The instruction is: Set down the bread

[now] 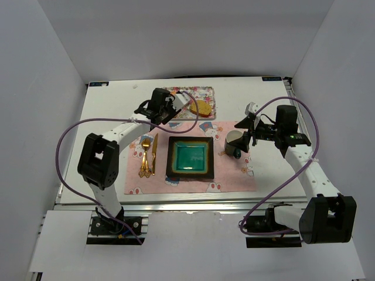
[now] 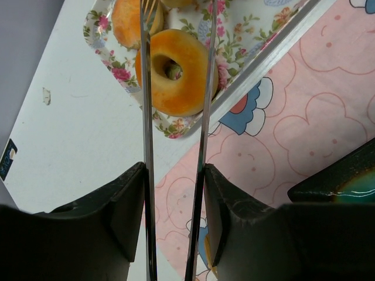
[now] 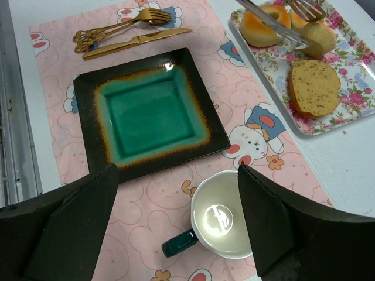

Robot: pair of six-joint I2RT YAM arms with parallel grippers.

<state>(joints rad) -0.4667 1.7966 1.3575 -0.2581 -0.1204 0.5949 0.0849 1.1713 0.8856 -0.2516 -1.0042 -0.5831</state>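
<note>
The bread lies on a floral tray (image 1: 188,92) at the back. In the left wrist view, a ring-shaped golden bun (image 2: 186,93) and a smaller round bun (image 2: 124,22) lie on this tray (image 2: 252,29). The right wrist view also shows the oval toasted slice (image 3: 313,88) beside them; it shows from above too (image 1: 204,108). My left gripper (image 1: 169,109) (image 2: 174,222) holds metal tongs (image 2: 146,117), whose two arms straddle the ring bun. My right gripper (image 1: 249,130) (image 3: 176,175) is open and empty above a white mug (image 3: 225,216).
A square black-and-teal plate (image 1: 189,174) (image 3: 88,117) sits on the pink placemat (image 1: 234,175). A gold fork and knife (image 1: 146,155) (image 3: 123,29) lie left of the plate. The mug (image 1: 234,142) stands right of it. White walls enclose the table.
</note>
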